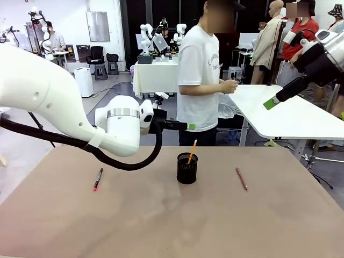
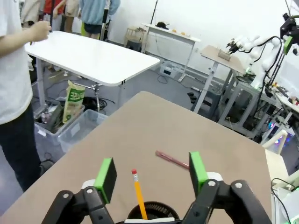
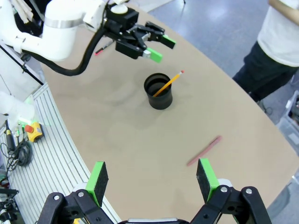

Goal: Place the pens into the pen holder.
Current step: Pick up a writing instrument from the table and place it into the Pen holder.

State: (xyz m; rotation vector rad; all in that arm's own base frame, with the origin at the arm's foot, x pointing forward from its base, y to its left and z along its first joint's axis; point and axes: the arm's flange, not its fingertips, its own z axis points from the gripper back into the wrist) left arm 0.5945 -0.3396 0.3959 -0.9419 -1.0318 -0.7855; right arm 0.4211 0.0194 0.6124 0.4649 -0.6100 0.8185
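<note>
The black mesh pen holder [image 1: 187,169] stands mid-table with an orange-yellow pencil [image 1: 192,151] leaning in it. My left gripper [image 1: 188,127] hovers just above and behind the holder, open. In the left wrist view its green pads [image 2: 106,178] stand apart on either side of the pencil [image 2: 137,193] without touching it, above the pen holder [image 2: 152,210]. A black marker with a red end [image 1: 98,179] lies at the left. A brownish-pink pen [image 1: 241,178] lies at the right. My right gripper [image 1: 271,103] is raised high at the right, open and empty [image 3: 152,179].
A person in a white T-shirt [image 1: 199,80] stands at the far side of the table. A white table [image 1: 285,115] stands behind at the right. The brown tabletop [image 1: 161,215] has free room in front of the holder.
</note>
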